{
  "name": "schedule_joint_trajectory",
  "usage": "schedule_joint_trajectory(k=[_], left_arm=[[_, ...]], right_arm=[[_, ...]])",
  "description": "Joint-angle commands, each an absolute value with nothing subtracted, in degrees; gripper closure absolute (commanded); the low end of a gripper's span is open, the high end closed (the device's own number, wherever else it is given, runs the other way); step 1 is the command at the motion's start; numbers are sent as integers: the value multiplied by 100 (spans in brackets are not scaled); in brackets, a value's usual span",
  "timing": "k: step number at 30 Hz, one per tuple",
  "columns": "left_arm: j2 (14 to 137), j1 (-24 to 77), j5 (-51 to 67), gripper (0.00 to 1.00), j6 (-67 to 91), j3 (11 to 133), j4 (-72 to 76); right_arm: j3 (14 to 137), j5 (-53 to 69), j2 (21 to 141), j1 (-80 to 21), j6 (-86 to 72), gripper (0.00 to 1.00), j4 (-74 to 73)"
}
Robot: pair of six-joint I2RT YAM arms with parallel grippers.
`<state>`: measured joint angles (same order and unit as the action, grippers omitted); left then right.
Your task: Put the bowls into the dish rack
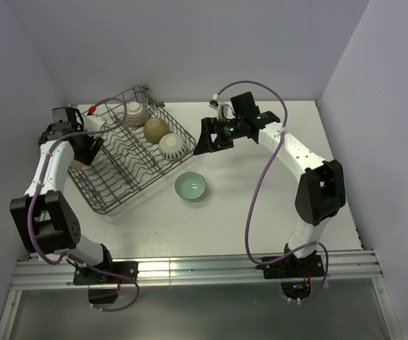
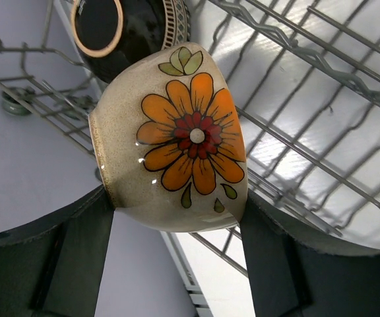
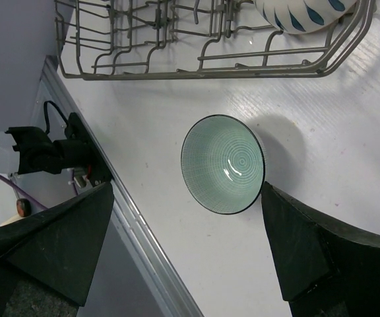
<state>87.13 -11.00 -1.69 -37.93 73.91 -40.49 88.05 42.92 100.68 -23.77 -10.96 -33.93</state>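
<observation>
The grey wire dish rack (image 1: 122, 173) stands at the back left of the table. It holds a white patterned bowl (image 1: 134, 111), a tan bowl (image 1: 155, 129) and a white-and-blue bowl (image 1: 172, 145). My left gripper (image 1: 85, 147) is shut on a beige bowl with an orange flower (image 2: 177, 139), held on its side over the rack's left part (image 2: 322, 66); the gripper (image 2: 177, 201) clamps the bowl's lower wall. A teal bowl (image 1: 190, 186) sits upright on the table in front of the rack. My right gripper (image 1: 207, 138) is open and empty above it, the teal bowl (image 3: 223, 164) lying beyond its fingers (image 3: 58, 244).
A black bowl with a tan rim (image 2: 121, 33) shows just behind the flower bowl in the left wrist view. The rack's near wall (image 3: 210, 66) and the white-and-blue bowl (image 3: 302, 13) show in the right wrist view. The table's metal front rail (image 3: 130, 224) runs in front of the teal bowl.
</observation>
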Motion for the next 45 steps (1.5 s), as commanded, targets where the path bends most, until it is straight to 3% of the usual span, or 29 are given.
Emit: schedule_joint_trajectory(k=[1, 26, 32, 38, 41, 44, 45], left_arm=[[8577, -923, -667, 100, -4025, 7383, -3366], [9228, -220, -2171, 99, -3648, 6821, -2663], [9351, -53, -2583, 92, -3507, 6531, -2488], [9553, 132, -2839, 71, -3375, 6416, -2373], [9606, 132, -2804, 50, -3296, 6451, -2425], [9589, 149, -2646, 18, -3226, 6521, -2522], [9589, 149, -2628, 14, -3217, 6521, -2549]], right_arm=[[8886, 4210, 9905, -2391, -985, 0, -3366], [8824, 4034, 9932, -2382, -870, 0, -3472], [8780, 4017, 9923, -2373, -844, 0, -3489], [8763, 4017, 9914, -2364, -826, 0, -3524], [8754, 3999, 9905, -2355, -817, 0, -3533], [8763, 3999, 9905, -2355, -817, 0, -3533], [8771, 4016, 9905, -2355, -817, 0, -3542]])
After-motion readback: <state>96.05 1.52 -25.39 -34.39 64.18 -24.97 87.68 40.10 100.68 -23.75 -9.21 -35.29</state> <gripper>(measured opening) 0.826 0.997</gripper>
